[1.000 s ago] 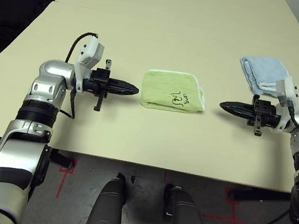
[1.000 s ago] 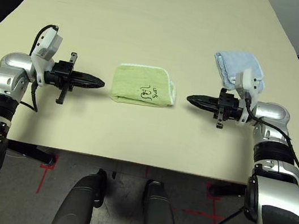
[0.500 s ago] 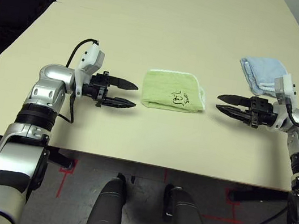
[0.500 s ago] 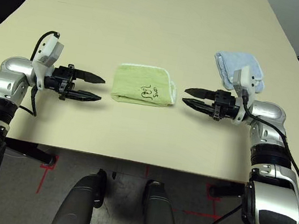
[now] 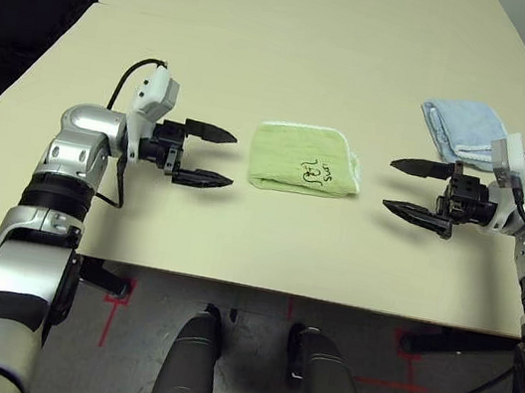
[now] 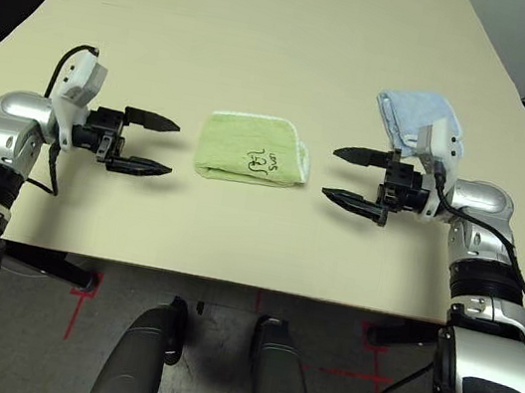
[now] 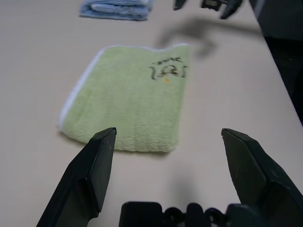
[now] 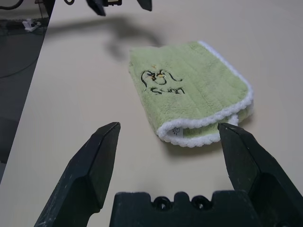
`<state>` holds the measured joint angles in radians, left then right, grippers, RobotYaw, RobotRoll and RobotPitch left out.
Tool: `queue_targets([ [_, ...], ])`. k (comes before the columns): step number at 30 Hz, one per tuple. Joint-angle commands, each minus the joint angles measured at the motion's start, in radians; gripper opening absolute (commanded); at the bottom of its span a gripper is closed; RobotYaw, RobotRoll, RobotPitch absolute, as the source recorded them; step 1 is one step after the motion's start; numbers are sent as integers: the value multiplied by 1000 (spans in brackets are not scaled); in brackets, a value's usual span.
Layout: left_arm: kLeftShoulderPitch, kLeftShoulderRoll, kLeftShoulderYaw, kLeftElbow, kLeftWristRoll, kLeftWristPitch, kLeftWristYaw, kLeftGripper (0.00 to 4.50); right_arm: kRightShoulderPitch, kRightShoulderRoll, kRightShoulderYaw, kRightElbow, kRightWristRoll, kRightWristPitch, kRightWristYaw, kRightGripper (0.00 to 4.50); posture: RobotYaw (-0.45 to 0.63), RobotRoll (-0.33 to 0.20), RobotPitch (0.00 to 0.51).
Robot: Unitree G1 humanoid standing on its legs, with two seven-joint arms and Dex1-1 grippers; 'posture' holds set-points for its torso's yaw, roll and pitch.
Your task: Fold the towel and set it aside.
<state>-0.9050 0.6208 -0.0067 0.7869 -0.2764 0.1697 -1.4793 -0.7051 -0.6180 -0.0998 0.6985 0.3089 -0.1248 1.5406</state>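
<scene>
The left gripper (image 5: 207, 157) stands wide and empty, the towel (image 5: 304, 160) lying folded just beyond its fingertips. On the towel's other side, the right gripper (image 5: 405, 189) is likewise wide and empty. Folding looks finished; setting aside probably comes next, and calls for closing in on the left edge with the left gripper alone.

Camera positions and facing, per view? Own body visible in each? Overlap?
Left eye, right eye: head stereo pair, facing forward and down at the table; both forearms and open hands show.
Left wrist: on the left arm, along its open hand toward the green towel.
Right wrist: on the right arm, along its open hand toward that towel.
Shared by both wrists: green towel, opposite hand.
</scene>
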Motion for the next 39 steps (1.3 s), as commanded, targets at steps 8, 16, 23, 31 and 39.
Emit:
queue_targets([
  [8, -229, -19, 19, 209, -53, 848, 100, 4500, 25, -28, 2, -66, 16, 41, 0, 4469, -44, 0, 177],
  [16, -260, -46, 31, 298, -36, 924, 199, 4500, 45, -32, 2, -104, 28, 59, -9, 4469, -52, 0, 184],
  [23, -234, -60, 18, 310, -37, 985, 191, 4500, 66, -39, 2, -151, 43, 85, -14, 4469, -70, 0, 200],
  [31, -217, -76, -9, 305, -16, 1009, 205, 4500, 71, -46, 3, -167, 49, 96, -15, 4469, -72, 0, 202],
  [39, -235, -123, 57, 342, -31, 978, 289, 4500, 80, -46, 4, -188, 58, 103, -20, 4469, -81, 0, 203],
])
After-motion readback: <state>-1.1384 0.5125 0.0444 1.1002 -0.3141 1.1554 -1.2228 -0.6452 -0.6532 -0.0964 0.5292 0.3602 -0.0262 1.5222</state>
